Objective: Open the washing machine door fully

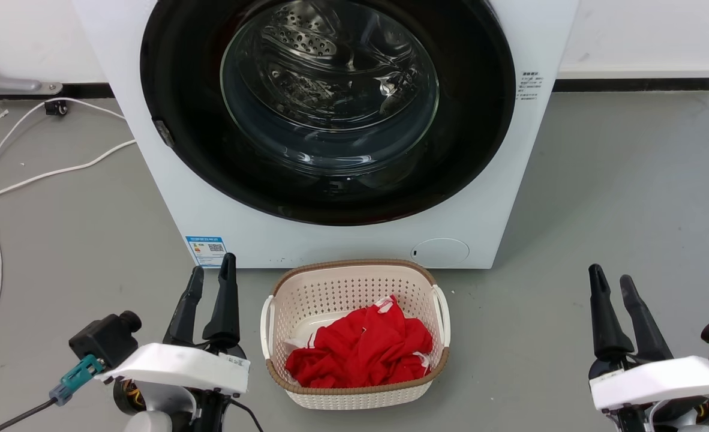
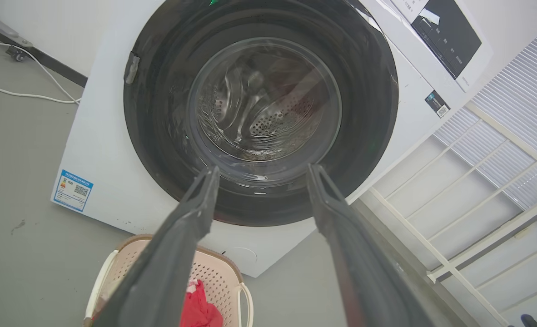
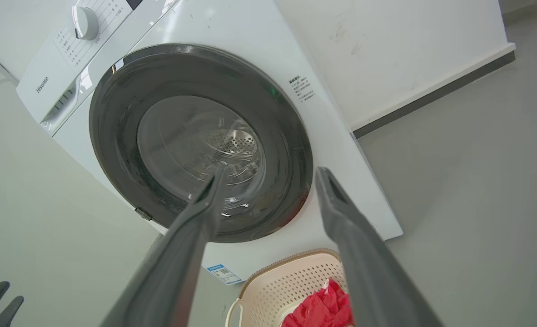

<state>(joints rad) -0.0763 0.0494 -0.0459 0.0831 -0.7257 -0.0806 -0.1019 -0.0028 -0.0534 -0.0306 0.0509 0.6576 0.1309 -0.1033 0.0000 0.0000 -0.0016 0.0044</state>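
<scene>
With the washing machine door [image 1: 329,108] shut flush on the far machine front, the left gripper [image 1: 213,265] and right gripper [image 1: 610,273] rest near, fingers parted and empty, flanking the laundry basket [image 1: 354,264], ready for approach.

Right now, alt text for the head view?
Shut large round glossy black door of a white front-loading washing machine, top centre; a cream perforated plastic basket of red cloth on grey floor before it. Left tool and right tool, open, at the lower corners.
</scene>
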